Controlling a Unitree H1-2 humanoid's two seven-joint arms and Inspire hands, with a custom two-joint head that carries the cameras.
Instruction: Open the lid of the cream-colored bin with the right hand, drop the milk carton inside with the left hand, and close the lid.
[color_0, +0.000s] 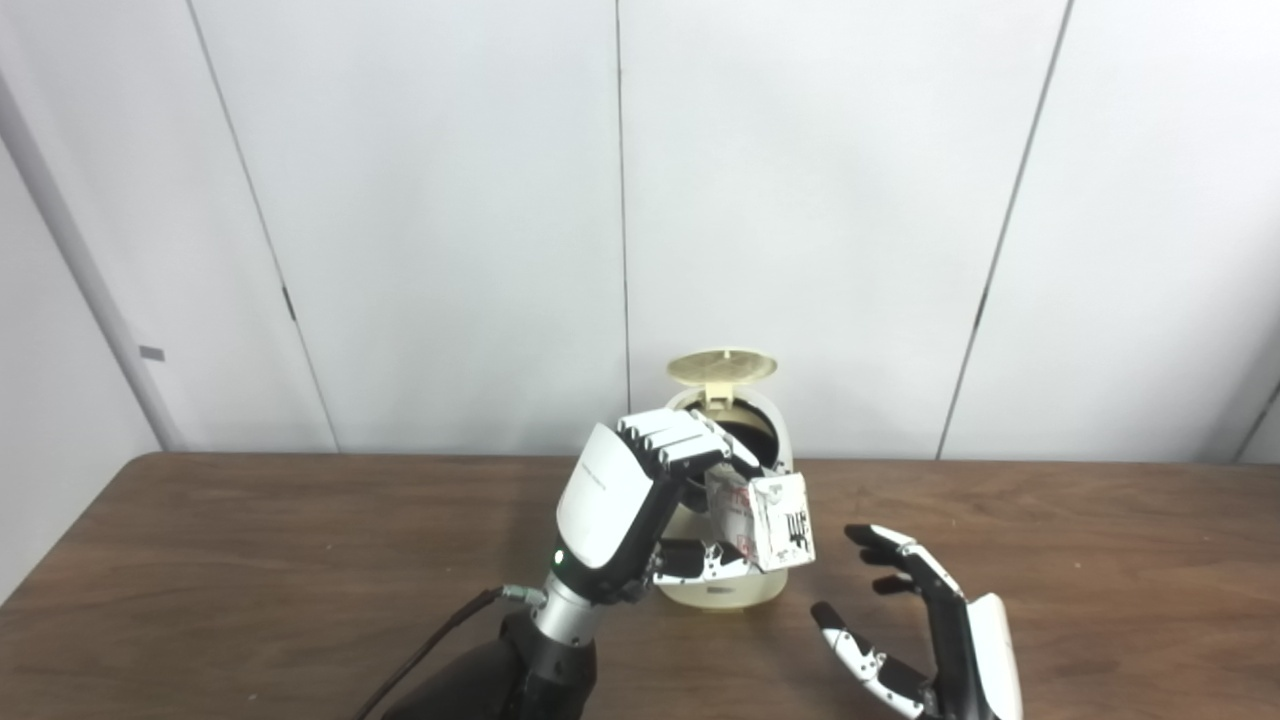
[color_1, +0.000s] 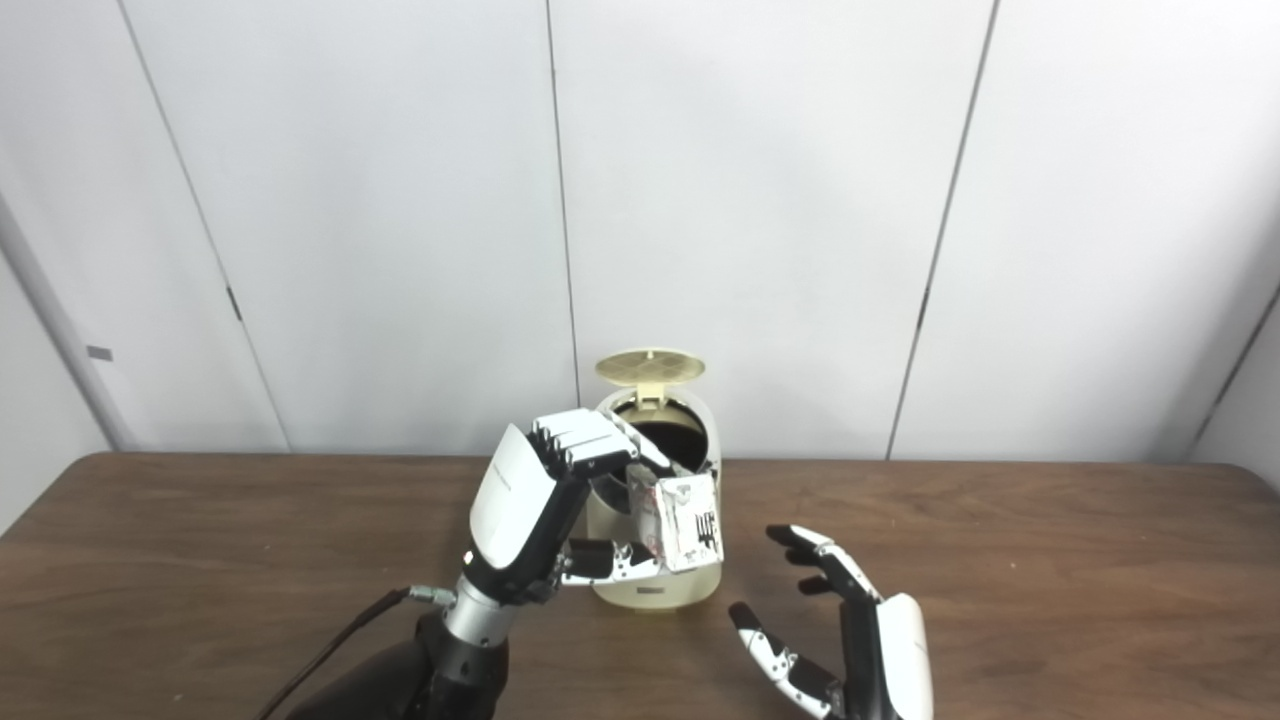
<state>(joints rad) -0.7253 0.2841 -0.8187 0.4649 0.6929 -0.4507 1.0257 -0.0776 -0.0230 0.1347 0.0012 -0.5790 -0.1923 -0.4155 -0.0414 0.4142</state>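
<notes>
Against white wall panels, on the brown worktop (color_0: 250, 560), the bin (color_0: 735, 590) stands with lid (color_0: 722, 366) raised, and the left hand (color_0: 640, 500) grips the carton (color_0: 775, 522) just before and below the opening, while the right hand (color_0: 925, 630) waits empty, fingers spread.

Table (color_0: 250, 560): dark brown wood grain, matt w/ faint sheen. Cream-colored bin (color_0: 735, 590) and its raised lid (color_0: 722, 367) look like smooth plastic, slightly glossy; milk carton (color_0: 775, 520) is crumpled printed paper/card. Left hand (color_0: 640, 500) & right hand (color_0: 935, 640): glossy white plastic shells over black parts, metal at left wrist.
</notes>
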